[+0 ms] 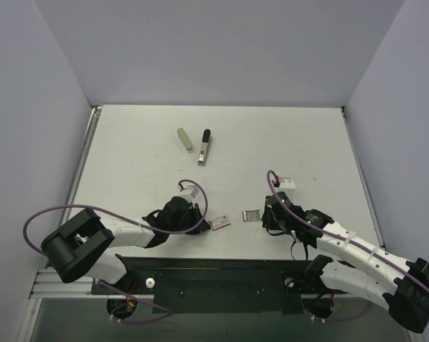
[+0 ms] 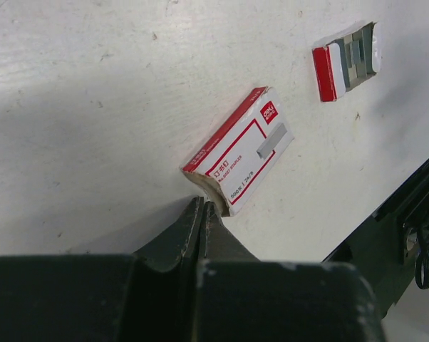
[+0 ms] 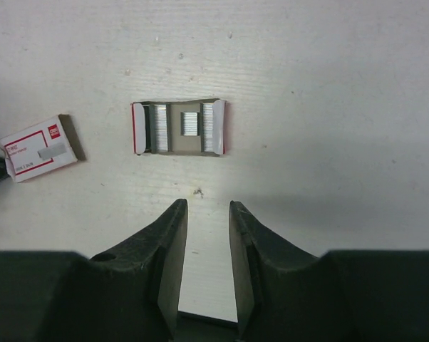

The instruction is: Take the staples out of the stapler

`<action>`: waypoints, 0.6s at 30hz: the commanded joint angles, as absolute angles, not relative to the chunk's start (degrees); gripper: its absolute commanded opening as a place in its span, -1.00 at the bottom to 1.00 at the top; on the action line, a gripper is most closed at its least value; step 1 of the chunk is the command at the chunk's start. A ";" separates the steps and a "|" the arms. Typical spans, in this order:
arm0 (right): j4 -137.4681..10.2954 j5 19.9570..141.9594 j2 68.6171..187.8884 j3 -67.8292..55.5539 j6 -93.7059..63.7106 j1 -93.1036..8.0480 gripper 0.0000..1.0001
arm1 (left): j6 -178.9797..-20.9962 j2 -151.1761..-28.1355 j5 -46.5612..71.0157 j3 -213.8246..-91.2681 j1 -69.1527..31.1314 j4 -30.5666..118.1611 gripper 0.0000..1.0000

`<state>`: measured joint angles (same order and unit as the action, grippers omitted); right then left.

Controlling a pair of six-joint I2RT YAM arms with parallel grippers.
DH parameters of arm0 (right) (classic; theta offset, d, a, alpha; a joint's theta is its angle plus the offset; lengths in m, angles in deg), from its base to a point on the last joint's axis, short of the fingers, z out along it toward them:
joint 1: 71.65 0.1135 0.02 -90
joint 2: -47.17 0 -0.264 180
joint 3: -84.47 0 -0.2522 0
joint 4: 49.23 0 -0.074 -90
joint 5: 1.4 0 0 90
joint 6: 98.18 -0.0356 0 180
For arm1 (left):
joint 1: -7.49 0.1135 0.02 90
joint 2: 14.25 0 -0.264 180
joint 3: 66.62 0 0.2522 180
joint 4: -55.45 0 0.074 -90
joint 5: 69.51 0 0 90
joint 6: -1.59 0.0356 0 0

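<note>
The stapler, silver-grey with a black end, lies at the back of the table, far from both grippers. A small open tray holding staples lies just ahead of my right gripper, which is open with nothing between its fingers. In the top view the tray lies just left of the right gripper. My left gripper is shut and empty, its tips at the torn corner of a red-and-white staple box sleeve.
An olive-grey rounded bar lies left of the stapler. The box sleeve and tray sit between the two grippers near the table's front edge. Grey walls enclose the table on three sides.
</note>
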<state>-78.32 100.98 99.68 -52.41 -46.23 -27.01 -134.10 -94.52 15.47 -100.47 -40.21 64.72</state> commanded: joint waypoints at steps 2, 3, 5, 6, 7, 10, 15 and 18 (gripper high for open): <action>-79.26 99.50 101.83 -53.03 -44.57 -31.13 -0.47 | -134.02 -98.09 13.72 -103.23 -40.50 68.94 -1.00; -78.90 98.89 102.62 -53.21 -44.13 -32.27 -0.47 | -133.94 -98.36 13.72 -103.32 -40.50 68.94 -1.00; -77.41 97.31 104.11 -53.47 -43.78 -34.38 -0.47 | -133.85 -98.89 13.63 -103.67 -40.50 68.94 -1.00; -76.19 96.60 104.47 -53.65 -43.60 -35.17 -0.47 | -133.67 -98.89 13.55 -103.76 -40.50 68.85 -1.00; -75.48 95.12 105.61 -53.73 -43.43 -36.40 -0.47 | -133.58 -98.89 13.72 -103.76 -40.50 68.68 -1.00; -72.50 92.48 107.72 -54.26 -42.82 -38.69 -0.47 | -133.06 -98.71 14.51 -104.19 -40.50 67.89 -1.00; -68.36 89.13 109.66 -54.70 -42.37 -42.38 -0.48 | -132.18 -98.71 15.13 -104.72 -40.41 66.75 -1.00; -66.07 86.32 110.98 -55.05 -42.72 -44.14 -0.49 | -131.83 -98.98 15.22 -105.07 -40.15 66.74 -1.00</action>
